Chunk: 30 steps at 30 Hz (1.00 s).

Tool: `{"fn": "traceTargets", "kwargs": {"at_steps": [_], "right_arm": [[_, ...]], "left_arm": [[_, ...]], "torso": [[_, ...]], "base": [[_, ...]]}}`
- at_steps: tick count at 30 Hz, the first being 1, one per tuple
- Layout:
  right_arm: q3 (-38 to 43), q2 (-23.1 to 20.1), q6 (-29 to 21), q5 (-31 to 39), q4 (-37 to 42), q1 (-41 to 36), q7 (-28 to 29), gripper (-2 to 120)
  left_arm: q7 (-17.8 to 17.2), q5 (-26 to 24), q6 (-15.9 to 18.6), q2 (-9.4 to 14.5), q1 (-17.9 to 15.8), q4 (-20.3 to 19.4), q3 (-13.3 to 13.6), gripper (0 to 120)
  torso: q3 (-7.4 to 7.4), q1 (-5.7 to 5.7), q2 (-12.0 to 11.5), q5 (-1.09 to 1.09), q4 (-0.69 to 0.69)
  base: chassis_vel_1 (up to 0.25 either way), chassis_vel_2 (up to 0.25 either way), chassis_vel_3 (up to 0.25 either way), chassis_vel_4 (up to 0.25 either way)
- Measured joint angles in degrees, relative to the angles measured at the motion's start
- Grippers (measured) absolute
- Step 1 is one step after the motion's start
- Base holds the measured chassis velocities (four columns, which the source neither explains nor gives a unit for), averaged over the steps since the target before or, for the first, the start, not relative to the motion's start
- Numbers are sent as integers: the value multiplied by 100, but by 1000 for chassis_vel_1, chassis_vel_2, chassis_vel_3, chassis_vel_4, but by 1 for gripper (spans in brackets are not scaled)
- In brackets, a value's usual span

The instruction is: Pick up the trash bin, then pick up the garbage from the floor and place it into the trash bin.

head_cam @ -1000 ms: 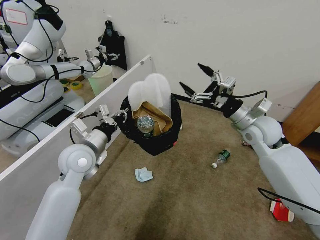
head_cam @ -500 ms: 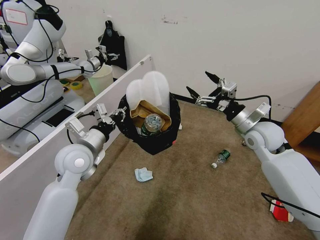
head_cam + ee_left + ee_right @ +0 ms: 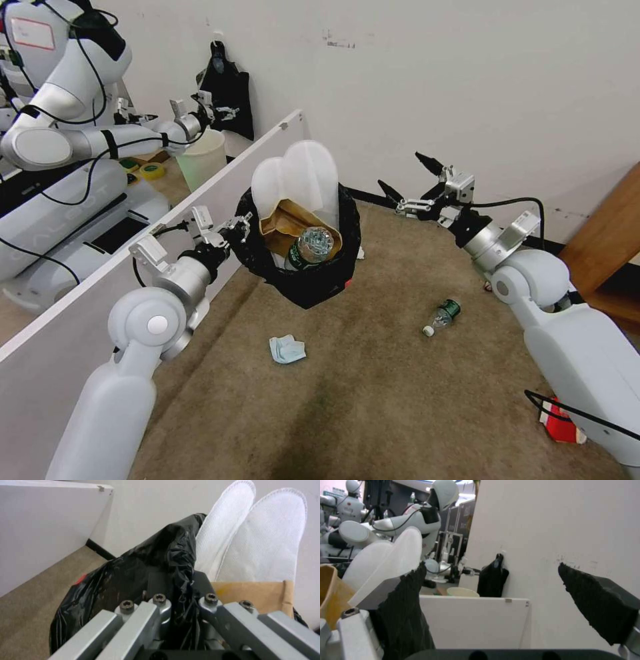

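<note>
My left gripper (image 3: pixel 241 225) is shut on the rim of the trash bin (image 3: pixel 313 283) and holds it above the floor (image 3: pixel 373 393); its black bag is pinched between the jaws of the left gripper (image 3: pixel 183 603). Inside the bin stand white slippers (image 3: pixel 293 175), a brown paper bag (image 3: pixel 283 223) and a clear bottle (image 3: pixel 312 245). My right gripper (image 3: pixel 400 171) is open and empty, right of the bin near the wall. On the carpet lie a blue mask (image 3: pixel 287 349), a green-labelled bottle (image 3: pixel 441 317) and a red carton (image 3: pixel 561 427), which my right arm partly hides.
A white partition board (image 3: pixel 100 293) runs along the left, with another robot (image 3: pixel 67 133) and a cream bucket (image 3: pixel 200 160) behind it. A wooden piece (image 3: pixel 607 233) stands at the right. The wall is close behind the bin. Open carpet lies in front.
My right gripper has drawn back to the right, away from the bin, staying open. The bottle inside the bin has shifted to the right. The left gripper keeps its hold.
</note>
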Motion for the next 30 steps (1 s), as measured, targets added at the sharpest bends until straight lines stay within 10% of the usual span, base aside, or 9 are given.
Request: {"fn": "traceTargets", "kwargs": {"at_steps": [30], "right_arm": [[-708,317,27,-720,-1107,-506,-176,100]], "left_arm": [[-13,-26,1,15,46,-121,-59,4]], "torso": [[0,0,0,1,0]], "base": [[0,0,0,0]]}}
